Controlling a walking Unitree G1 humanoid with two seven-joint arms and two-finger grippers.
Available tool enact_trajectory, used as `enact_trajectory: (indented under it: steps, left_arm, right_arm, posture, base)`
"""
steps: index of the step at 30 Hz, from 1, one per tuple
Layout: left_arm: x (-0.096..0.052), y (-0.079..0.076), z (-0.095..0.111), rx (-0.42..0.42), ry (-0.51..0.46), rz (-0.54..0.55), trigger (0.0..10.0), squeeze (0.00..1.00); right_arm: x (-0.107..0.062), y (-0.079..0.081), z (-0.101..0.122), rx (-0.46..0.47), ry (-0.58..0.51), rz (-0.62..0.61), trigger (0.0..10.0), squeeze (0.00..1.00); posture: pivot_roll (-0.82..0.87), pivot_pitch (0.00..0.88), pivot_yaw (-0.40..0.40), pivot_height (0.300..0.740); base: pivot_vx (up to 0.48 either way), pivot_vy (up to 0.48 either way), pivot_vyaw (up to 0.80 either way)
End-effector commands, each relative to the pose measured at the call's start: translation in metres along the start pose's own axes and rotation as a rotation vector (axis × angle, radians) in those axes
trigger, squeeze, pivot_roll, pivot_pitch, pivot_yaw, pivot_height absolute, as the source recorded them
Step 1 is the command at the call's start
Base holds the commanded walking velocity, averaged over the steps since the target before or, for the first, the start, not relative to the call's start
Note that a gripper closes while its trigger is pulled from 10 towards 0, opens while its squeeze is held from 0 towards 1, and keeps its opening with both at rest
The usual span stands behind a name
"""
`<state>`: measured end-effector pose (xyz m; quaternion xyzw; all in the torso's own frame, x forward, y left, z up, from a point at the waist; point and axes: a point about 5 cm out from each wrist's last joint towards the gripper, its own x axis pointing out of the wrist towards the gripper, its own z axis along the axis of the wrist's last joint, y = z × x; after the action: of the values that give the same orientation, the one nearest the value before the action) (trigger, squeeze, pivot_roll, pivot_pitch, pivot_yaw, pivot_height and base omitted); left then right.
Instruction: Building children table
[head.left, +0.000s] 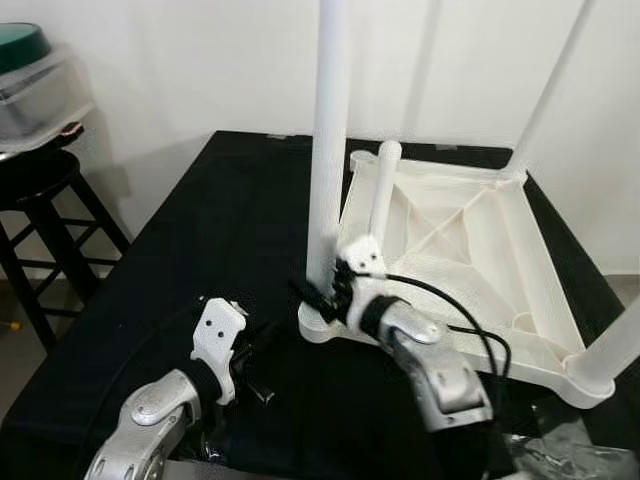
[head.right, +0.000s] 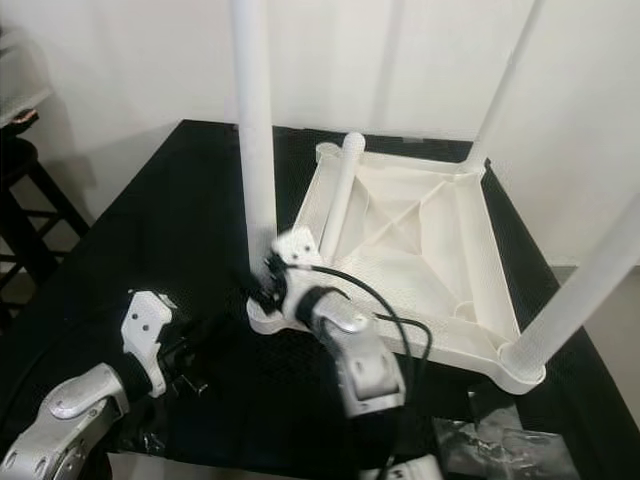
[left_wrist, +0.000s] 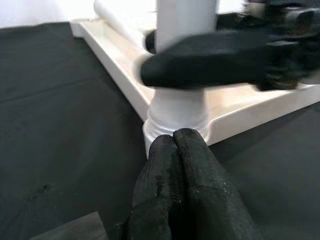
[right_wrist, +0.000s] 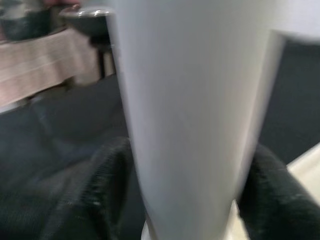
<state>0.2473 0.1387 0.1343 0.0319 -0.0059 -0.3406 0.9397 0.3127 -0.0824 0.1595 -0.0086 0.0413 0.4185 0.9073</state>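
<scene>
Now right claw (head.left: 322, 297) grips table leg (head.left: 327, 140).

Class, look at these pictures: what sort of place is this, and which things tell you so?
Probably a room in a home used as a work spot: a plain white wall, a black stool and a black-covered table holding an upturned white children's table.

No readable text or labels, seemingly.

white plastic tabletop (head.left: 470, 240) | upside down | legs (head.left: 327, 150) upright, one leaning
</scene>
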Motion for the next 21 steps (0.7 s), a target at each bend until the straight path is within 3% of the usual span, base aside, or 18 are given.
enact_trajectory:
  steps: [1, 4, 6, 7, 8, 9, 18, 19, 21]
  left_arm:
    - [0.000, 0.001, -0.004, -0.006, 0.012, 0.002, 10.0, 0.00]
    - [0.001, 0.000, -0.004, -0.007, 0.012, 0.002, 10.0, 0.00]
    - [0.002, 0.000, -0.005, -0.007, 0.012, 0.003, 10.0, 0.00]
    - [0.002, 0.000, -0.005, -0.007, 0.012, 0.004, 10.0, 0.00]
    - [0.002, 0.000, -0.005, -0.007, 0.013, 0.005, 10.0, 0.00]
    - [0.002, 0.000, -0.005, -0.007, 0.013, 0.006, 10.0, 0.00]
    - [0.001, -0.001, -0.006, -0.008, 0.017, 0.003, 10.0, 0.00]
    - [0.001, -0.001, -0.006, -0.008, 0.017, 0.003, 10.0, 0.00]
    - [0.001, -0.001, -0.006, -0.008, 0.018, 0.002, 10.0, 0.00]
  right_arm:
    - [0.002, -0.002, 0.020, -0.046, -0.054, 0.155, 10.0, 1.00]
    - [-0.003, -0.019, 0.034, -0.131, -0.043, 0.285, 10.0, 1.00]
    - [-0.005, -0.022, 0.037, -0.153, -0.037, 0.307, 10.0, 1.00]
    - [-0.005, -0.029, 0.040, -0.152, -0.035, 0.302, 10.0, 0.53]
    - [-0.004, -0.033, 0.043, -0.148, -0.036, 0.295, 10.0, 0.53]
    - [-0.004, -0.039, 0.046, -0.124, -0.041, 0.300, 10.0, 0.00]
    - [-0.008, -0.051, 0.054, -0.062, -0.055, 0.422, 10.0, 0.00]
    - [-0.008, -0.051, 0.051, -0.064, -0.042, 0.443, 0.0, 0.00]
    - [-0.009, -0.052, 0.047, -0.066, -0.022, 0.469, 0.0, 0.00]
  posture:
    - [0.00, 0.062, -0.033, 0.740]
    - [0.01, 0.058, -0.039, 0.740]
    - [0.01, 0.058, -0.039, 0.740]
    - [0.02, 0.056, -0.039, 0.740]
    - [0.02, 0.056, -0.039, 0.740]
    - [0.02, 0.055, -0.039, 0.740]
    - [0.03, 0.050, -0.038, 0.740]
    - [0.03, 0.049, -0.037, 0.740]
    - [0.03, 0.049, -0.038, 0.740]
  base:
    - [0.000, 0.000, 0.00]
    - [0.000, 0.000, 0.00]
    - [0.000, 0.000, 0.00]
    - [0.000, 0.000, 0.00]
    - [0.000, 0.000, 0.00]
    - [0.000, 0.000, 0.00]
    - [0.000, 0.000, 0.00]
    - [0.000, 0.000, 0.00]
    - [0.000, 0.000, 0.00]
